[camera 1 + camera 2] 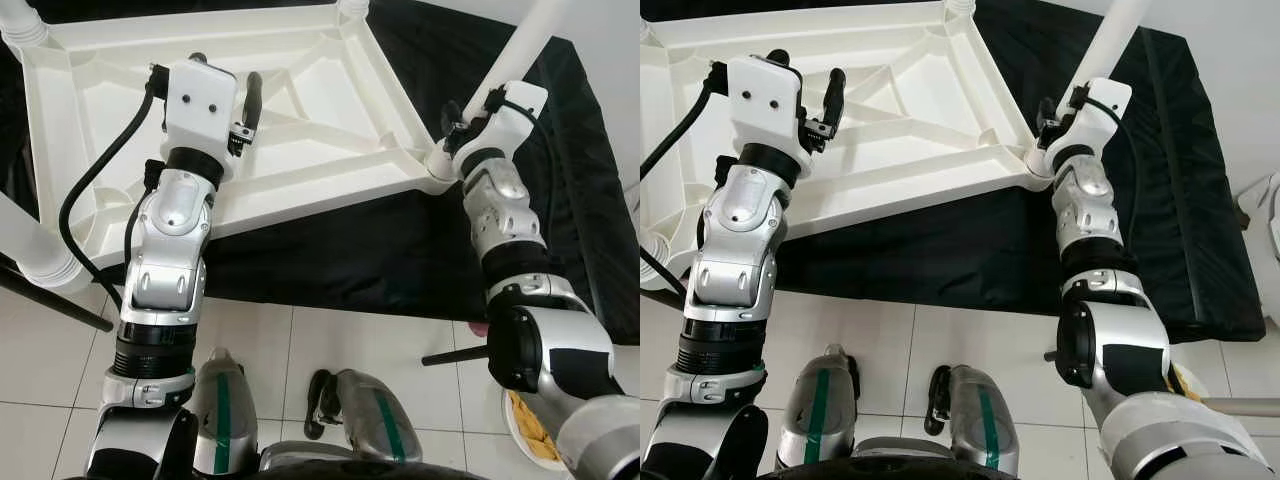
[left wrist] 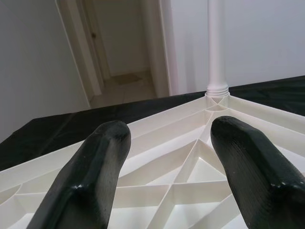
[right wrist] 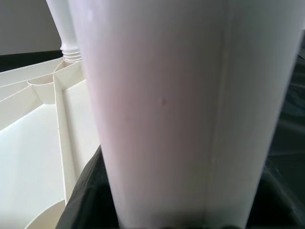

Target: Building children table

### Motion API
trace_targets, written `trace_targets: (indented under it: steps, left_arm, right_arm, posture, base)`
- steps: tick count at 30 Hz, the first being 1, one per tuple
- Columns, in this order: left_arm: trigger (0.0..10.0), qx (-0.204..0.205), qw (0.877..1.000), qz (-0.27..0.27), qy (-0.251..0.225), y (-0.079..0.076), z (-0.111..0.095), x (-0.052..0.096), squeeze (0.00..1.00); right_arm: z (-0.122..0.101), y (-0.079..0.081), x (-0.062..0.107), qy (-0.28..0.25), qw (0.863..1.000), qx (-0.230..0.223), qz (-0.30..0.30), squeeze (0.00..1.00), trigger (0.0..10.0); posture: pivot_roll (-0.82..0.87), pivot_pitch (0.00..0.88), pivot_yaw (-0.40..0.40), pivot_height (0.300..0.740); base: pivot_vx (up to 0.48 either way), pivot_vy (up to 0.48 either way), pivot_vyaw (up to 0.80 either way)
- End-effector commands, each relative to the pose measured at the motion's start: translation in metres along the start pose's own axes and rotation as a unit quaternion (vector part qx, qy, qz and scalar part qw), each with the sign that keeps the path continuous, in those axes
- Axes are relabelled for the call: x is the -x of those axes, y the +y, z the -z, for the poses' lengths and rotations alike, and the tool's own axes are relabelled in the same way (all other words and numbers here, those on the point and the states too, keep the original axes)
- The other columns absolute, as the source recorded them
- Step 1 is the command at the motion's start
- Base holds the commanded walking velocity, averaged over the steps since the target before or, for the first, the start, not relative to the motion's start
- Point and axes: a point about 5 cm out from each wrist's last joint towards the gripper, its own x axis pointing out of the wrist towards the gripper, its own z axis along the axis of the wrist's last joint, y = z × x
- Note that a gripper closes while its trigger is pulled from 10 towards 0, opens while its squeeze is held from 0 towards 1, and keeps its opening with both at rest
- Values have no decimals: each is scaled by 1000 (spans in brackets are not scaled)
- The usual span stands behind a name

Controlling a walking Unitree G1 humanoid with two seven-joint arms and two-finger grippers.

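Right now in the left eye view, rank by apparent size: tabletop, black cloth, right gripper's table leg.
1. Black cloth and upturned tabletop: each spans much of the frame, too close to rank.
2. Table leg at the right gripper: clearly smallest, though cropped.

Open left pincer (image 2: 169, 157) above tabletop underside (image 2: 190, 143)

One tabletop (image 1: 300, 100), four legs (image 1: 525, 45), two grippers (image 1: 222, 95).

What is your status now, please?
Right gripper shut on table leg at tabletop corner. Left gripper open over upturned tabletop. Nothing in the way.
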Motion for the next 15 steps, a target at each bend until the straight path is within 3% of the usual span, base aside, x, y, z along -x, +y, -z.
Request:
trace_targets:
  steps: [1, 6, 15]
  left_arm:
    - [10000, 1, 1000, -14, -4, -2, -3, -1, 0]
    - [10000, 1, 1000, -17, -4, -1, -3, 1, 0]
    - [10000, 2, 1000, -16, -6, -1, -3, 0, 0]
  right_arm:
    - [52, -15, 16, 119, 992, -8, 31, 0, 10000]
    - [69, -19, 28, 134, 990, 24, 35, 0, 10000]
    - [82, -3, 38, 120, 991, 61, -21, 0, 10000]
  posture:
    - [173, 52, -94, 740]
    - [177, 52, -98, 740]
    - [174, 46, -97, 740]
  base:
    - [0, 0, 0]
    - [0, 0, 0]
    - [0, 0, 0]
